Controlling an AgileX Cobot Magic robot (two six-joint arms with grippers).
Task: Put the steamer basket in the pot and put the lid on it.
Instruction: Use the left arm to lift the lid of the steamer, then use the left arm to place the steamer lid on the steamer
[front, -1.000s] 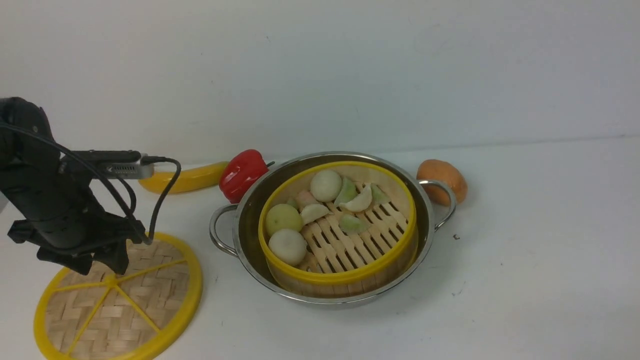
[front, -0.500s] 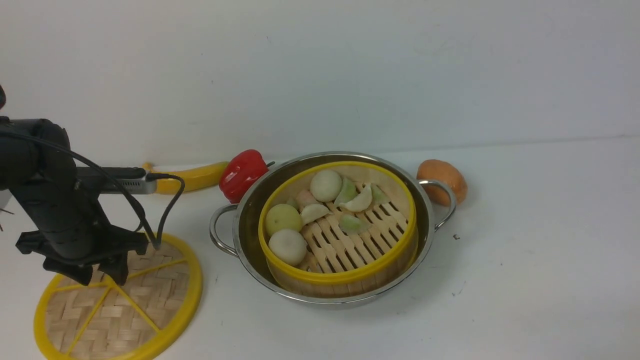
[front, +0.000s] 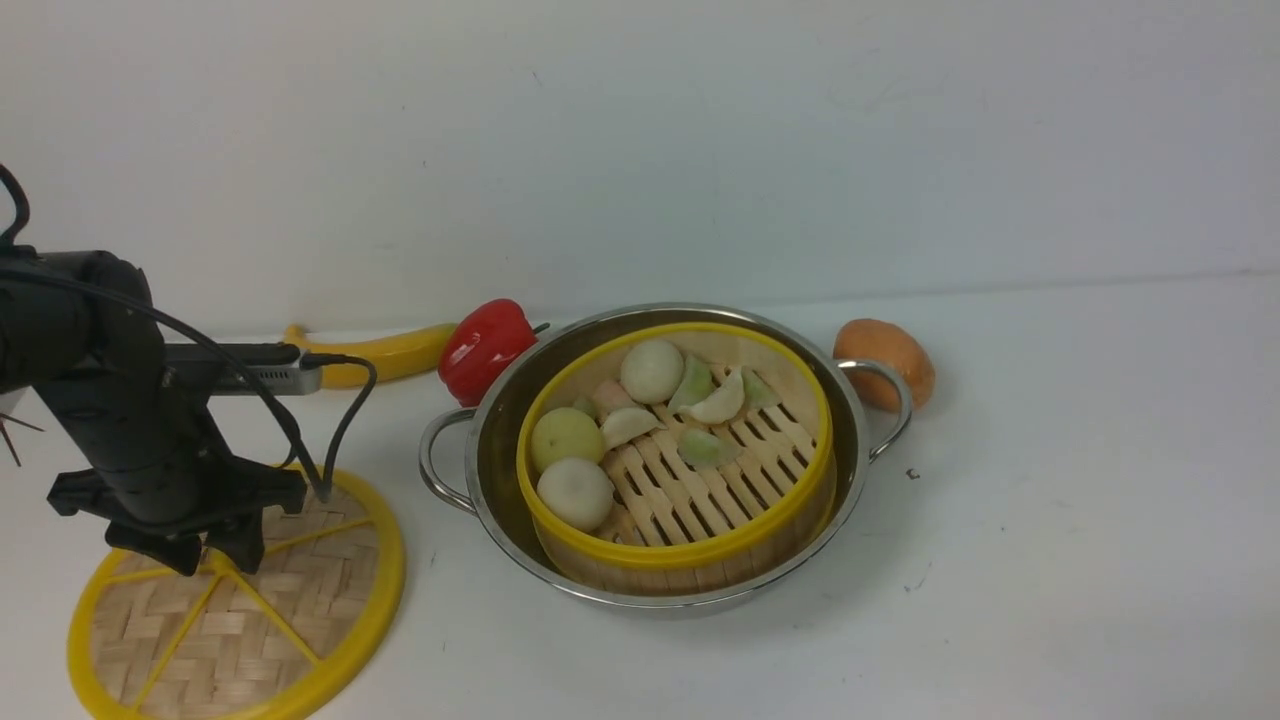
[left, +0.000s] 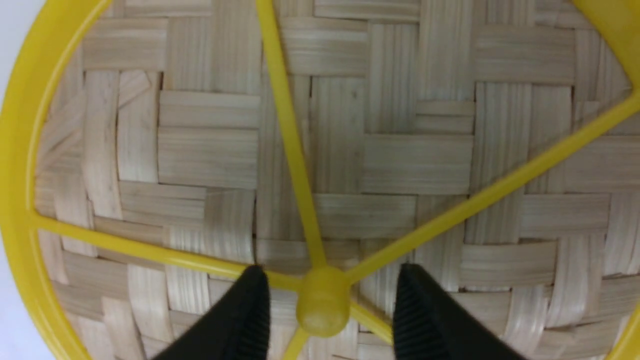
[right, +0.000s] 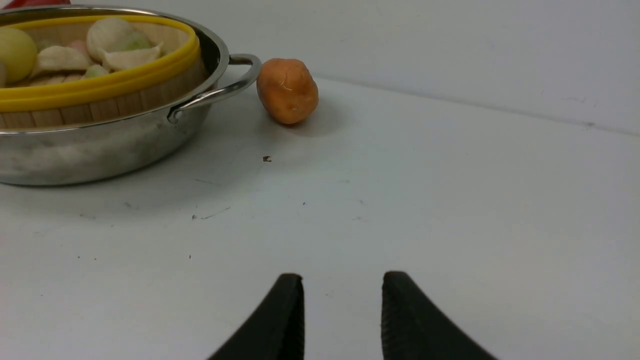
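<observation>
The steamer basket (front: 680, 553), a bamboo tub with a yellow rim, sits inside the shiny pot (front: 474, 440) at the table's centre. It holds buns and dumplings. Both also show in the right wrist view: the basket (right: 100, 87) and the pot (right: 100, 150). The lid (front: 300, 610), a woven disc with yellow spokes, lies flat on the table at the front left. My left gripper (front: 215, 560) is down over its centre. In the left wrist view this gripper (left: 331, 269) stands open astride the hub (left: 323, 305), with a gap on each side. My right gripper (right: 342, 275) is open, empty, low over bare table.
A red pepper (front: 487, 345) and a yellow banana (front: 385, 355) lie behind the pot to its left. An orange lump (front: 885, 360) rests against the pot's right handle (front: 895, 405). The white wall runs along the back of the table.
My left gripper has come down onto the lid's centre, and its jaws have narrowed around the hub. Pot, basket and lid have not moved.
</observation>
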